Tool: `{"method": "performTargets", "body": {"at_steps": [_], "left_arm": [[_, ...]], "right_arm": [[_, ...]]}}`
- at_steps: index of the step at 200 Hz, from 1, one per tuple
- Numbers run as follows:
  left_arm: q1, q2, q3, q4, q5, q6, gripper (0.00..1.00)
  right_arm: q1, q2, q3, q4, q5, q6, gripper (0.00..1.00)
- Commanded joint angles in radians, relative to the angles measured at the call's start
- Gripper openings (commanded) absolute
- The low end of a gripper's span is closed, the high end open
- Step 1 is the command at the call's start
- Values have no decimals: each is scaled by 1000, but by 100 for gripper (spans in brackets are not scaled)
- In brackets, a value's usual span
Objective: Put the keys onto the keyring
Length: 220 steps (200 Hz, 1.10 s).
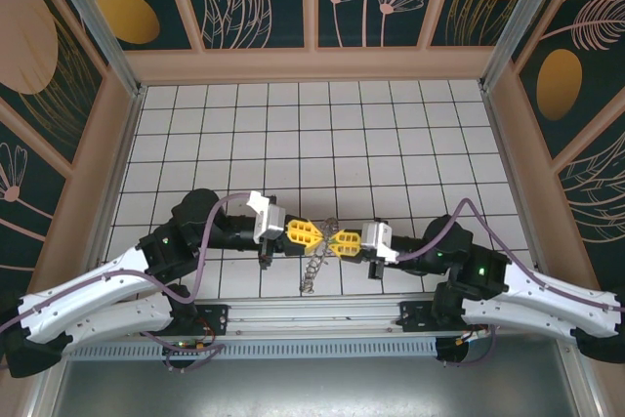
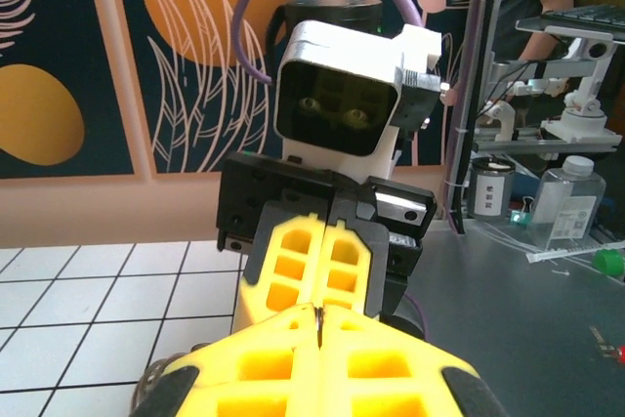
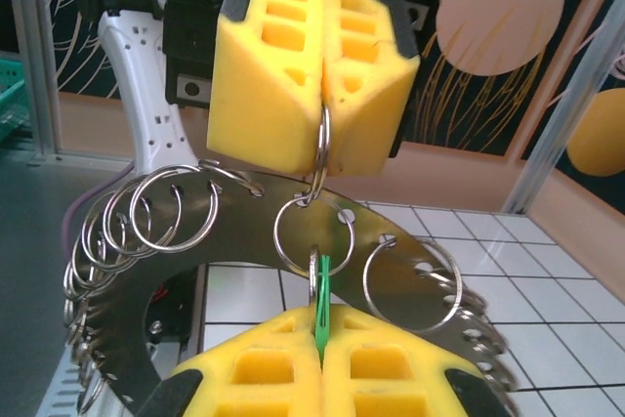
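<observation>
The right pincer (image 3: 320, 334) is clamped shut on the green key (image 3: 322, 295) above the worktop's near edge, its long axis upright, tip at the keyring (image 3: 311, 231) just above, which hangs by a link ring (image 3: 323, 148) from the left pincer (image 3: 324, 75) opposite, also closed.

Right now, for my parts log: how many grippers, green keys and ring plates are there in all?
Grippers: 2 (left gripper, right gripper)
Green key: 1
Ring plate: 1
Total: 4
</observation>
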Motion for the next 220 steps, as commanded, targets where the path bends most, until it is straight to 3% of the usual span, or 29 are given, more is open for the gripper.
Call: {"method": "performTargets", "body": {"at_steps": [1, 91, 149, 175, 185, 189, 220], "left_arm": [[-3, -16, 6, 9, -42, 28, 0], [-3, 12, -43, -47, -146, 55, 1], [-3, -80, -137, -21, -311, 10, 42], [-3, -116, -182, -42, -577, -35, 56], [-2, -129, -200, -54, -675, -54, 90], [-2, -135, -207, -57, -702, -62, 98], [-2, -185, -261, -67, -825, -113, 98]], "right_arm": [[6, -31, 22, -11, 75, -19, 0], [7, 83, 126, -73, 189, -31, 0], [0, 234, 206, -128, 298, -30, 0], [-79, 315, 265, -200, 326, 21, 0], [-133, 338, 277, -219, 302, 45, 0], [-150, 344, 281, -223, 292, 51, 0], [-309, 399, 307, -233, 179, 88, 0]]}}
